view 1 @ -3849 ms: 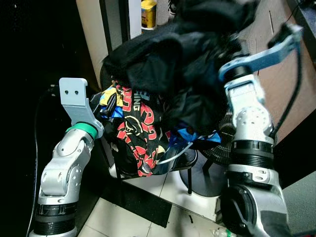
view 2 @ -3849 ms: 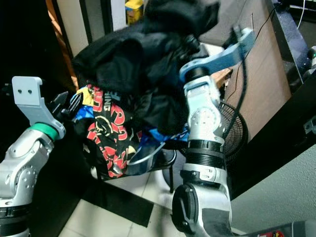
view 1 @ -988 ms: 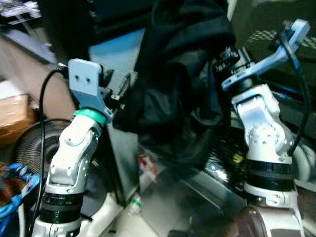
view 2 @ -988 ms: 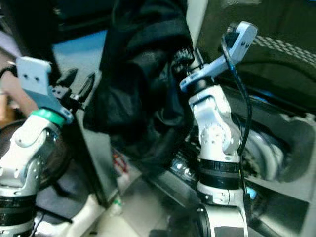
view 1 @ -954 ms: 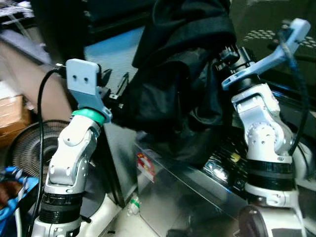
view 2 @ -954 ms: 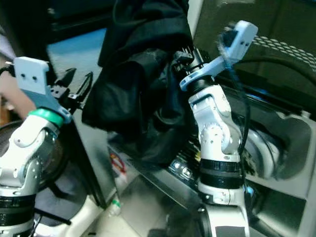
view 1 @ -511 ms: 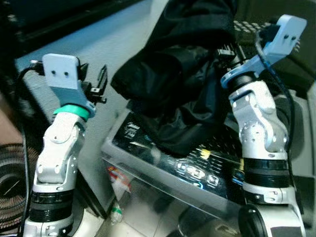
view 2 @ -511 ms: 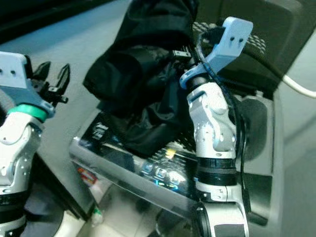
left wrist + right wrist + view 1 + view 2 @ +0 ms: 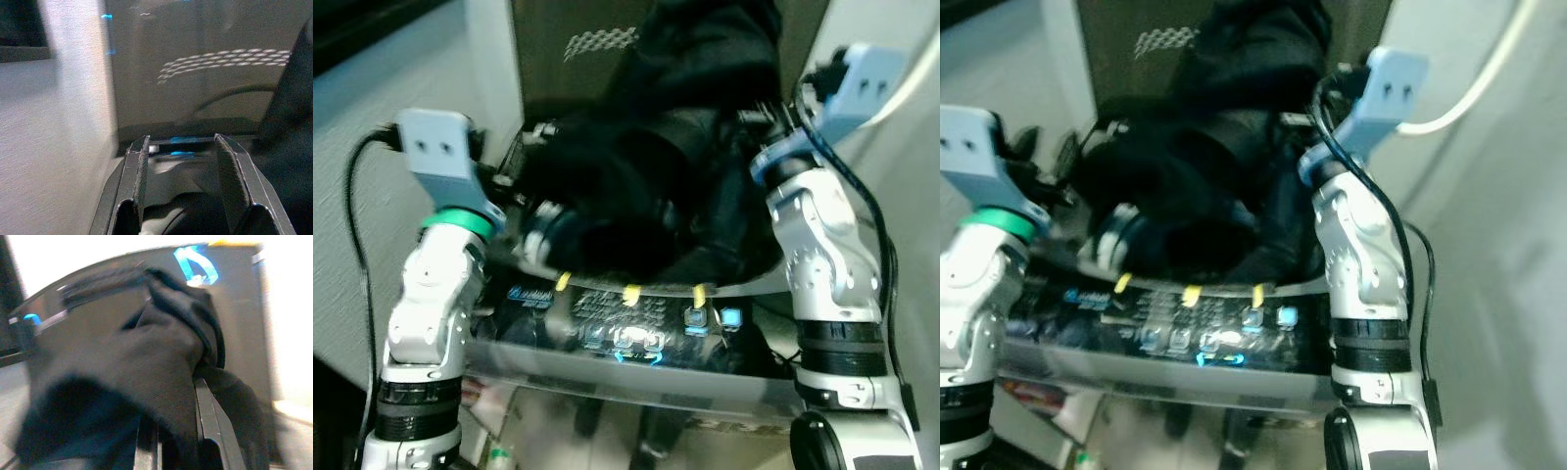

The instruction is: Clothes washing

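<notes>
Pinched in the right gripper (image 9: 176, 391) above the washing machine (image 9: 626, 338), the black clothes (image 9: 646, 186) look soft, light and droopy, best held by a bunched fold; left gripper (image 9: 183, 183) spread, empty.

Head stereo pair looks down; wrist cameras look along their fingers.
Both eyes share the washing machine (image 9: 626, 338) top from close above; left wrist faces its raised lid (image 9: 195, 63), right wrist presses against black clothes (image 9: 146, 367).

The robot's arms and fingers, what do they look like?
Both arms are silver jointed segments with black bands. The left arm has a green ring below a pale blue bracket and a black cable; the right arm has the same bracket and a black cable. Flat black fingers stand on the left gripper.
</notes>
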Controlling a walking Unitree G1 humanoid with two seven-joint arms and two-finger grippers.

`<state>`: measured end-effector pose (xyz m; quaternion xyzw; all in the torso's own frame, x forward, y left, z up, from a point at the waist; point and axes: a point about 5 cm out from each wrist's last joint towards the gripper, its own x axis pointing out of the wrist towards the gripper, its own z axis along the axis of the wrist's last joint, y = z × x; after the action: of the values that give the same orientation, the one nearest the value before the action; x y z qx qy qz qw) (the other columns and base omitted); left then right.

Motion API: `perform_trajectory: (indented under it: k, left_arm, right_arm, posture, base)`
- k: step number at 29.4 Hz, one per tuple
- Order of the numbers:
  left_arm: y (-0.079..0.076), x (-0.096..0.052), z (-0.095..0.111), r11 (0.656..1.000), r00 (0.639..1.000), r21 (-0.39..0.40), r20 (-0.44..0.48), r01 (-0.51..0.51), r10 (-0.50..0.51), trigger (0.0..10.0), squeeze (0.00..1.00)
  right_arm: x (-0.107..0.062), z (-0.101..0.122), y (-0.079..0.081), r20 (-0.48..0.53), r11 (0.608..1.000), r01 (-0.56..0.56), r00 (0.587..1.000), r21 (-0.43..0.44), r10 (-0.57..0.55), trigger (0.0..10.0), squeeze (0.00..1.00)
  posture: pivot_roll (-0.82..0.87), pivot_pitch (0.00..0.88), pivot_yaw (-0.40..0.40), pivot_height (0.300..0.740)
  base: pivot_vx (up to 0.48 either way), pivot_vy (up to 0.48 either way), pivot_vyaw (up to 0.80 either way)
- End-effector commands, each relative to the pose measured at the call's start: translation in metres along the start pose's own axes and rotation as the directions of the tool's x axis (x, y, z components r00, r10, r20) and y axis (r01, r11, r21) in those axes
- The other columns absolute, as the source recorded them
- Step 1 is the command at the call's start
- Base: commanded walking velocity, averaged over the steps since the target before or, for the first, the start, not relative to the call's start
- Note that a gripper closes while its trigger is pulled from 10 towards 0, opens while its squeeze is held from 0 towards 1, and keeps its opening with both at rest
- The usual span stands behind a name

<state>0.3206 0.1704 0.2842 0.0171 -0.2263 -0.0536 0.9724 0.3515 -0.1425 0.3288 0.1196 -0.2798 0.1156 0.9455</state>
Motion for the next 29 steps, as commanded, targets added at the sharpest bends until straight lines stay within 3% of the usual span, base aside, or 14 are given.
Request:
perform_trajectory:
  k: [1, 13, 19, 29]
  left_arm:
    - [0.002, -0.002, -0.003, 1.000, 1.000, 0.002, -0.017, -0.004, 0.004, 10.0, 0.00]
    - [0.004, -0.001, -0.002, 0.999, 1.000, -0.038, -0.021, -0.012, 0.011, 10.0, 0.00]
    - [0.003, -0.002, -0.001, 0.999, 1.000, -0.041, -0.011, -0.005, 0.004, 10.0, 0.00]
    - [0.002, -0.003, 0.000, 1.000, 1.000, -0.025, -0.011, 0.005, -0.005, 10.0, 0.00]
  right_arm:
    - [0.001, 0.007, 0.004, 0.039, 1.000, -0.009, 0.999, -0.015, 0.009, 10.0, 0.00]
    - [0.000, 0.002, 0.001, 0.020, 1.000, 0.018, 1.000, -0.016, -0.018, 10.0, 0.00]
    - [-0.002, -0.007, 0.002, -0.013, 0.999, 0.021, 1.000, -0.035, -0.021, 10.0, 0.00]
    - [-0.003, -0.011, 0.003, -0.028, 1.000, 0.003, 1.000, -0.016, -0.003, 10.0, 0.00]
  posture:
    - [0.14, 0.027, 0.059, 0.740]
    - [0.14, 0.027, 0.059, 0.740]
    - [0.15, 0.027, 0.056, 0.740]
    - [0.15, 0.030, 0.055, 0.740]
  base:
    - [0.000, 0.000, -0.80]
    - [0.000, 0.080, -0.80]
    - [0.000, 0.480, 0.00]
    - [0.000, 0.000, 0.00]
